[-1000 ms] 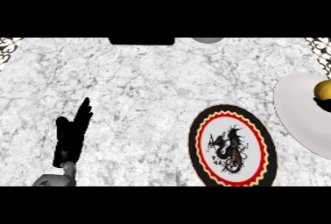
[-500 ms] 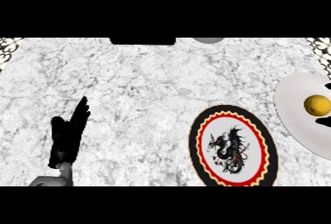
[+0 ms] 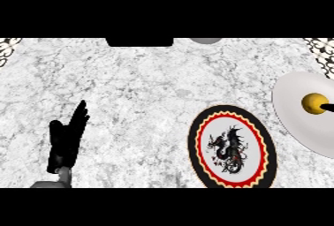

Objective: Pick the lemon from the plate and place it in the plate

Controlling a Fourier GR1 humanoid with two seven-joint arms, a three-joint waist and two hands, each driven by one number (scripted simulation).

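Lower left first: the robot's left hand (image 3: 67,142) rests over the grey-white marbled worktop (image 3: 143,97). Its black fingers (image 3: 79,119) are straight, close together and pointing up the view, and they hold nothing. A bit of grey forearm (image 3: 51,183) shows beneath it at the bottom edge.

Now over to the right, where the action is! The small round yellow lemon (image 3: 313,102) sits on the plain white plate (image 3: 294,121), in that plate's upper half, and the plate itself runs off the right edge of the view. On the lemon's right side, a black tip of the right hand (image 3: 328,106) shows at the edge and touches the fruit. Only that sliver is in view, so I cannot tell whether this hand is open or closed round the lemon.

Between the two hands, nearer the right, lies the round dragon plate (image 3: 256,132). It has a black rim, a red ring, a yellow scalloped band and a white centre with a black dragon figure. It lies just beside the white plate, below and to its left, with a narrow strip of worktop between them.

Along the far edge sit a black rectangular block (image 3: 140,42) and a grey rounded object (image 3: 206,40), both only partly in view.
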